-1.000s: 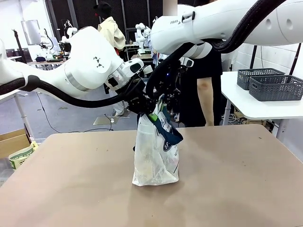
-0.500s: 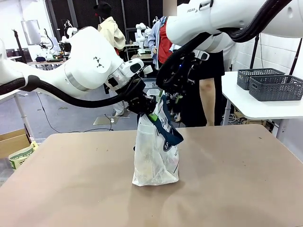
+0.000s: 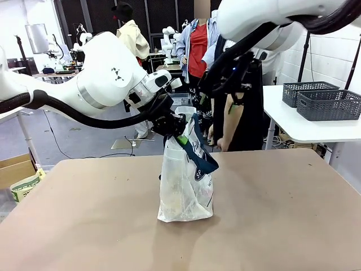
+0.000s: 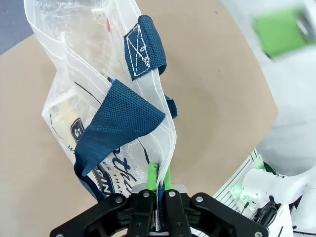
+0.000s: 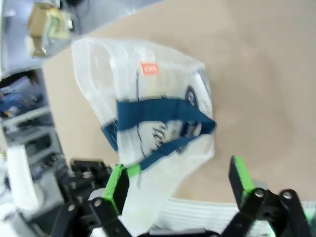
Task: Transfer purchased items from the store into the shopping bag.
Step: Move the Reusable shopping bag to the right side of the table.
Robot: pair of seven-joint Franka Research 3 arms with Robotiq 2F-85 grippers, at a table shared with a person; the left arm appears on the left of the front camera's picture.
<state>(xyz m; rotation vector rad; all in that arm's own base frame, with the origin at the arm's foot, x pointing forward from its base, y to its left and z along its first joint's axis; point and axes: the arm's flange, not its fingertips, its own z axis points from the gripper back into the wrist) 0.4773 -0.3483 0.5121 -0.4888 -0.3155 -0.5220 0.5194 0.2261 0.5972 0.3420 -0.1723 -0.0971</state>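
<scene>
**Stn status: bag on tan table (image 3: 271, 226)**

1. Shopping bag (image 3: 186, 180): stands upright on the table, mouth up. Translucent white film, navy mesh strap handles (image 4: 121, 123), round navy logo (image 3: 199, 173) on the side wall.
2. Lettering: navy script runs across the bag wall. It is creased and partly behind a handle, so no whole word can be read.
3. Contents: a pale yellow item (image 4: 66, 111) shows through the film low in the bag. An orange label (image 5: 149, 69) sits near the bag mouth; its print is too small to read.
4. Left gripper (image 4: 159, 178): at the bag's top edge, green pads (image 4: 153, 174) pressed together on the film beside a strap end (rim held up, bag mouth open).
5. Right gripper (image 5: 178, 180): above the bag and apart from it, fingers spread wide, nothing between them.
6. Person (image 3: 197, 48): beyond the bag at the table's far side, black clothing.
7. Dark grey perforated baskets (image 3: 321, 101): well to the bag's right, on a white side table.
</scene>
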